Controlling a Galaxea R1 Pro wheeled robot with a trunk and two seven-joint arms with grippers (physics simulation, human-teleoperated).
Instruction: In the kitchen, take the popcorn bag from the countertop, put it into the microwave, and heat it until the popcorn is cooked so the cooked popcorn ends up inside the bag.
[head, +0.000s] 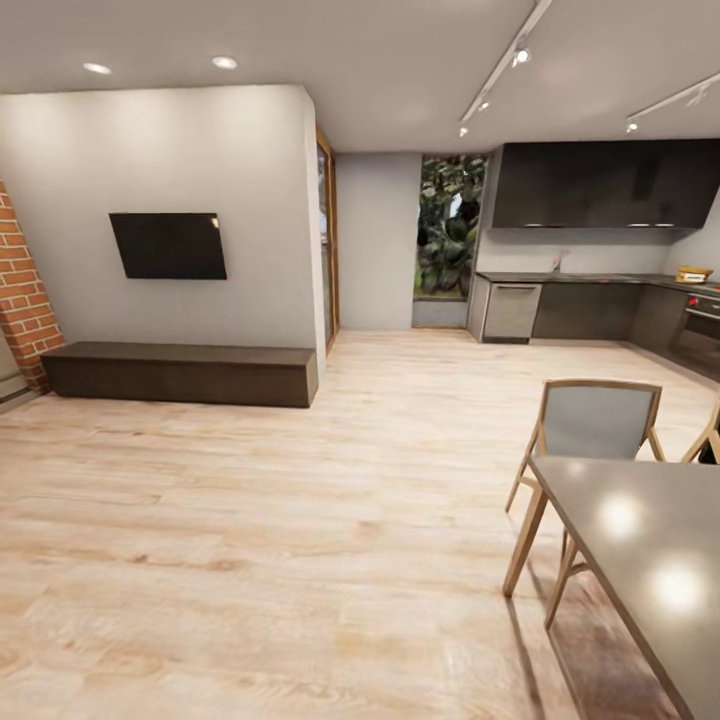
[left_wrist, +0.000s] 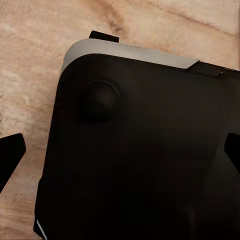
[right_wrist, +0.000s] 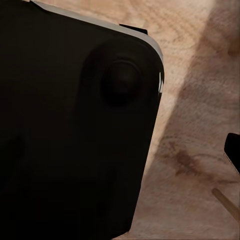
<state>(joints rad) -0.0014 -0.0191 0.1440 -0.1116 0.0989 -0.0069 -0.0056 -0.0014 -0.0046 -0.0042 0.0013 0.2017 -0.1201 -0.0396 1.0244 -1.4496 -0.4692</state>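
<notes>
Far right in the kitchen (head: 590, 260), a small tan object, probably the popcorn bag (head: 693, 274), sits on the countertop (head: 600, 278); label unreadable. Left gripper (left_wrist: 120, 155) fingertips spread apart; right gripper's state cannot be told.

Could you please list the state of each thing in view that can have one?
Wall television: screen dark, off.
Ceiling spotlights: lit.
Chair: upright, pushed up to the table.
Kitchen countertop: a yellowish item rests on it, too small to identify.
Left gripper: fingers wide apart, holding nothing.
Right gripper: cannot tell.
</notes>
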